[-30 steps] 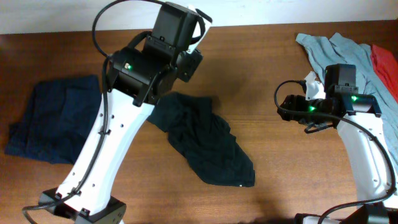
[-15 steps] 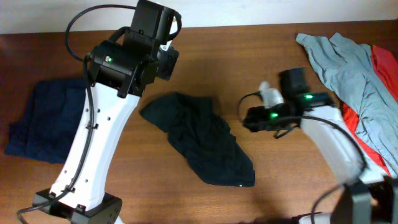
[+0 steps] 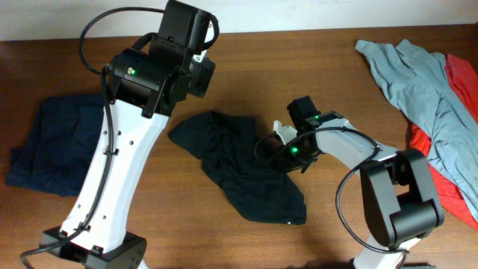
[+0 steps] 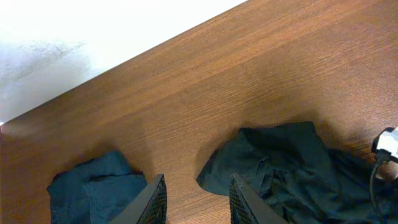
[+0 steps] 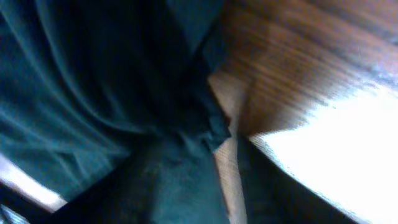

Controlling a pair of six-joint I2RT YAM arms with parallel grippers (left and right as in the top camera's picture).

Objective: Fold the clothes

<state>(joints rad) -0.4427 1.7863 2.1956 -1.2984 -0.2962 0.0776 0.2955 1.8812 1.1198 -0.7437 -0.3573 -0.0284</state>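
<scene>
The clothes, a black T-shirt, lie crumpled in the middle of the brown table; the left wrist view shows the upper end of the clothes. My left gripper hangs high above the table, open, with bare wood and the shirt's left corner between its fingers. My right gripper is low at the shirt's right edge. In the blurred right wrist view, dark folds of the clothes fill the left side, and my right gripper shows a thin strip of wood between its fingers.
A dark navy garment lies folded at the left, also seen as the navy garment under my left finger. A grey-blue shirt and a red cloth lie at the far right. The table's far edge meets a white wall.
My right arm swung in from the right and came down at the shirt's right edge, its jaws narrowing. My left arm drew back left off the shirt, then stayed still.
</scene>
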